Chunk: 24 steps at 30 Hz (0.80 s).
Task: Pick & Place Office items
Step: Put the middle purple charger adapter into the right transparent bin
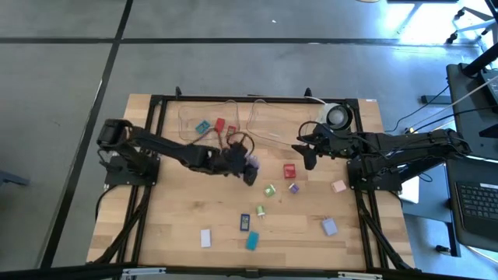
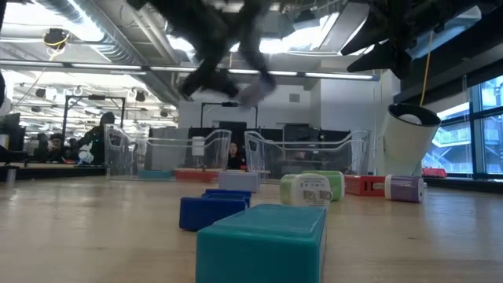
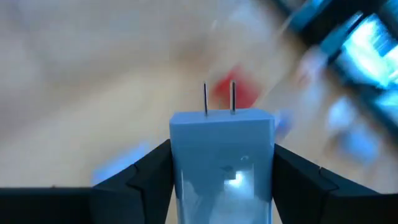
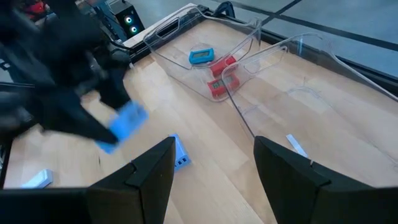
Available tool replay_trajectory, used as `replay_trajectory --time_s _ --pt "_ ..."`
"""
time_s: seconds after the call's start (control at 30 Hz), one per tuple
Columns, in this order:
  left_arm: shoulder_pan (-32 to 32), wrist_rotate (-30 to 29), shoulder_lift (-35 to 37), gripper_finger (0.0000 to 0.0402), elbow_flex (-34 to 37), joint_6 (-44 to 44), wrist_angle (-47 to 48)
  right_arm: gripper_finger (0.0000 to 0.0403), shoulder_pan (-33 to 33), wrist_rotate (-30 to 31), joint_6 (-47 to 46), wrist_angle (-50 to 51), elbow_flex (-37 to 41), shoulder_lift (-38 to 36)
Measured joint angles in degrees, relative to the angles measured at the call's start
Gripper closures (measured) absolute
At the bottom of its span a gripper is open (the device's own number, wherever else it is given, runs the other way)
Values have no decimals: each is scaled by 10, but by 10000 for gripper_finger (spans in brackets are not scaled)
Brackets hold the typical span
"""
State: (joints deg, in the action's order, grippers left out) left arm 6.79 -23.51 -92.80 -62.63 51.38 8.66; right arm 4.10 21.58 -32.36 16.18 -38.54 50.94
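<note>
Left gripper [image 3: 222, 177] pinching lilac plug block [image 3: 222, 158], hanging above counter [image 1: 171, 225] near trays [image 1: 204, 117]. Right gripper [image 4: 213, 165] half open, holding nothing, beside tape roll [image 1: 338, 117].

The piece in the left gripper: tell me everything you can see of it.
The light blue block looks like a small plastic plug adapter: a boxy, smooth body with two thin metal prongs standing from its far end. The left gripper is shut on it, one dark finger on each side, holding it above the wooden table, near the clear tray with red and teal pieces.
</note>
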Motion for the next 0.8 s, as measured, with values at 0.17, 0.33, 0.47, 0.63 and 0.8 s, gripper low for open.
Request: replay_trajectory --time_s 0.17,0.33,0.47,0.63,0.8 --pt "-15 -57 54 184 0 -100 -119 182 0 -5 0 -9 0 0" --pt "-25 -58 87 183 0 -274 -201 182 0 -58 -14 -95 0 0" --pt "-24 -45 103 182 0 -411 -225 182 0 -83 -58 -182 0 0" --pt "-24 -43 104 182 0 -512 -222 164 -12 -83 -136 -231 0 0" --pt "-25 -35 100 181 0 -627 -234 117 -22 -83 -223 -236 0 4"
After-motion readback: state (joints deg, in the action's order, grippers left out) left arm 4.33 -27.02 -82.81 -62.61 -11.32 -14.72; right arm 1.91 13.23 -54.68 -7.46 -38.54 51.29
